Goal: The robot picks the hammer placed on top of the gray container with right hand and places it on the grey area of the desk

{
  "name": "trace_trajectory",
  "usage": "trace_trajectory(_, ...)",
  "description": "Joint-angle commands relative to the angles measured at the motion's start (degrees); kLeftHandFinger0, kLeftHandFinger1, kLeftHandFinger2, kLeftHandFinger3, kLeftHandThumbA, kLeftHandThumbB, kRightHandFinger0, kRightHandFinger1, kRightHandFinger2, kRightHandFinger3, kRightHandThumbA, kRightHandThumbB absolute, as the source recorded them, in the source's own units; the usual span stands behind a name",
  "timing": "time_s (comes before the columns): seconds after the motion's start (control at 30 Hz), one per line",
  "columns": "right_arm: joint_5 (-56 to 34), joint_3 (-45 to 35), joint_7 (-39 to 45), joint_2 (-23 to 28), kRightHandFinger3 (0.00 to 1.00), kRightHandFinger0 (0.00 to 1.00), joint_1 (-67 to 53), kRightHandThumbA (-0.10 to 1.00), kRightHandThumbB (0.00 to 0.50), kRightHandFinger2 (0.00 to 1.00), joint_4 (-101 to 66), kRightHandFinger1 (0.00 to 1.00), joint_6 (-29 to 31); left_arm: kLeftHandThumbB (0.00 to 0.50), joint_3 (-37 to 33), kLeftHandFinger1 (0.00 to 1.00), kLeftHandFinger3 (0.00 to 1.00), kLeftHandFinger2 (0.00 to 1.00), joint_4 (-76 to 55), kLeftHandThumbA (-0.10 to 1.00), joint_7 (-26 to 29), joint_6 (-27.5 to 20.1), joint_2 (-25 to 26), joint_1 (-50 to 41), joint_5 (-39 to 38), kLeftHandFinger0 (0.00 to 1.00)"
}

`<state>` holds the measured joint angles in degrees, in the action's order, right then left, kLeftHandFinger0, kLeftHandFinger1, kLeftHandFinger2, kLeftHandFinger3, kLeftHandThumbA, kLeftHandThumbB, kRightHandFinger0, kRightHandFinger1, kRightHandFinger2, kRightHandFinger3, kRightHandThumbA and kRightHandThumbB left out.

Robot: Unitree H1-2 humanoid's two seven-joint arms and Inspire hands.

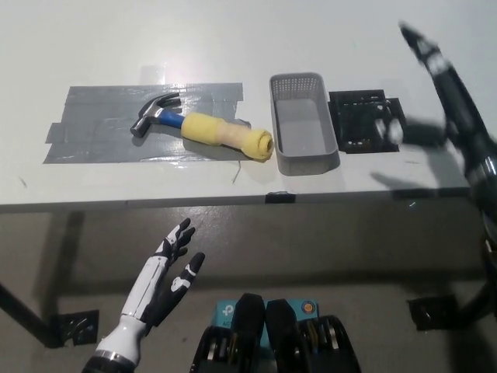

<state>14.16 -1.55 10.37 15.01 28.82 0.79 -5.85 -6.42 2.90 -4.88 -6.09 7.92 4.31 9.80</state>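
The hammer [203, 128], with a steel head, blue neck and yellow handle, lies flat on the grey taped area [101, 128] of the white desk; its handle end reaches just past the tape's right edge. Right of it stands the grey mesh container [303, 134], with nothing inside. My black right hand [439, 93] is blurred at the far right, well clear of both, open and holding nothing. Below the desk edge at lower left, my white left hand [167, 272] rests open.
A black patch [361, 120] lies on the desk to the right of the container. The white desk [248, 39] stretches back behind the tape, and its front edge [233, 202] crosses the picture. A black bracket [75, 326] sits on the floor at lower left.
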Motion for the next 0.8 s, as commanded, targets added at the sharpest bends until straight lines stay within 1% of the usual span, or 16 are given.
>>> trace_trajectory(0.0, -16.03, -7.78, -0.79, 3.87, 1.00, 1.00, -13.19, 1.00, 0.344, 1.00, -44.60, 1.00, 0.17, 0.085, 2.13, 1.00, 1.00, 1.00, -0.53, 0.85, 2.04, -3.27, 0.24, -1.06, -0.82, 1.00)
trace_trajectory(0.03, -13.75, -4.66, -1.93, -0.71, 1.00, 1.00, -18.84, 1.00, 0.328, 1.00, -41.96, 1.00, 3.70, 0.091, 2.54, 1.00, 1.00, 1.00, -0.23, 0.86, 2.25, -4.12, 0.23, -1.56, -1.39, 1.00)
trace_trajectory(0.07, -12.64, -3.58, -2.03, -1.56, 1.00, 1.00, -20.26, 1.00, 0.304, 1.00, -39.82, 1.00, 5.90, 0.099, 2.64, 1.00, 1.00, 1.00, 0.05, 0.87, 2.20, -4.44, 0.38, -1.69, -1.51, 1.00)
trace_trajectory(0.17, -12.33, -3.26, -2.01, -1.84, 1.00, 1.00, -20.88, 1.00, 0.295, 1.00, -39.29, 1.00, 6.47, 0.097, 2.73, 1.00, 1.00, 1.00, 0.21, 0.88, 2.14, -4.58, 0.34, -1.68, -1.49, 1.00)
trace_trajectory(0.2, -9.56, -2.42, -3.58, -4.31, 1.00, 1.00, -23.96, 1.00, 0.270, 1.00, -30.92, 1.00, 10.43, 0.107, 2.59, 1.00, 1.00, 1.00, -0.36, 0.89, 1.90, -3.95, 0.01, -1.97, -1.72, 1.00)
trace_trajectory(0.27, -7.91, -2.22, -5.00, -6.11, 1.00, 1.00, -26.35, 1.00, 0.268, 1.00, -25.39, 1.00, 12.14, 0.110, 2.40, 1.00, 1.00, 1.00, -0.72, 0.89, 1.72, -3.73, -0.10, -2.48, -1.52, 1.00)
trace_trajectory(0.3, -8.57, -1.99, -5.04, -6.84, 1.00, 1.00, -27.06, 1.00, 0.241, 1.00, -21.97, 1.00, 13.80, 0.111, 2.48, 1.00, 1.00, 1.00, -0.69, 0.89, 1.81, -3.75, -0.18, -2.55, -1.40, 1.00)
trace_trajectory(0.33, -8.56, -2.07, -4.97, -6.93, 1.00, 1.00, -27.11, 1.00, 0.239, 1.00, -21.98, 1.00, 13.91, 0.111, 2.53, 1.00, 1.00, 1.00, -0.69, 0.89, 1.78, -3.77, -0.21, -2.56, -1.38, 1.00)
trace_trajectory(0.37, -9.55, -2.07, -5.05, -7.93, 1.00, 1.00, -28.05, 0.95, 0.238, 1.00, -17.88, 1.00, 16.03, 0.112, 2.45, 1.00, 1.00, 1.00, -0.58, 0.89, 1.64, -4.02, -0.21, -2.68, -1.33, 1.00)
trace_trajectory(0.47, -9.99, -1.85, -5.30, -9.63, 1.00, 1.00, -29.52, 0.86, 0.195, 1.00, -9.69, 1.00, 18.68, 0.110, 2.54, 1.00, 1.00, 1.00, -0.31, 0.90, 1.63, -4.51, -0.50, -2.74, -1.67, 1.00)
trace_trajectory(0.53, -9.75, -1.95, -5.38, -9.86, 1.00, 1.00, -29.54, 0.86, 0.192, 1.00, -8.75, 1.00, 19.47, 0.111, 2.61, 1.00, 1.00, 1.00, -0.40, 0.90, 1.55, -4.44, -0.50, -2.80, -1.74, 1.00)
trace_trajectory(0.6, -6.89, -1.99, -6.63, -10.24, 1.00, 1.00, -29.87, 0.65, 0.219, 1.00, -5.22, 1.00, 16.53, 0.120, 2.67, 1.00, 1.00, 1.00, -0.57, 0.91, 1.87, -4.34, -0.49, -3.11, -0.96, 1.00)
trace_trajectory(0.63, -6.56, -2.03, -6.81, -10.24, 1.00, 1.00, -29.90, 0.64, 0.215, 1.00, -5.10, 1.00, 16.17, 0.120, 2.67, 1.00, 1.00, 1.00, -0.40, 0.91, 1.96, -4.66, -0.51, -3.10, -0.66, 1.00)
trace_trajectory(0.67, -6.33, -2.19, -7.28, -10.42, 1.00, 1.00, -29.81, 0.52, 0.210, 1.00, -4.93, 1.00, 15.69, 0.113, 2.69, 1.00, 1.00, 1.00, 0.06, 0.92, 2.19, -5.43, -0.61, -2.91, -0.32, 1.00)
trace_trajectory(0.7, -6.22, -2.40, -7.98, -10.57, 1.00, 1.00, -29.43, 0.40, 0.219, 1.00, -3.67, 1.00, 17.31, 0.109, 2.71, 1.00, 1.00, 1.00, 0.09, 0.92, 2.02, -5.44, -0.63, -2.90, -0.44, 1.00)
trace_trajectory(0.77, -6.21, -2.58, -8.85, -10.93, 1.00, 1.00, -29.17, 0.21, 0.240, 1.00, -2.42, 1.00, 18.84, 0.119, 2.78, 1.00, 1.00, 1.00, -0.15, 0.91, 1.81, -5.19, -0.67, -3.08, -0.52, 1.00)
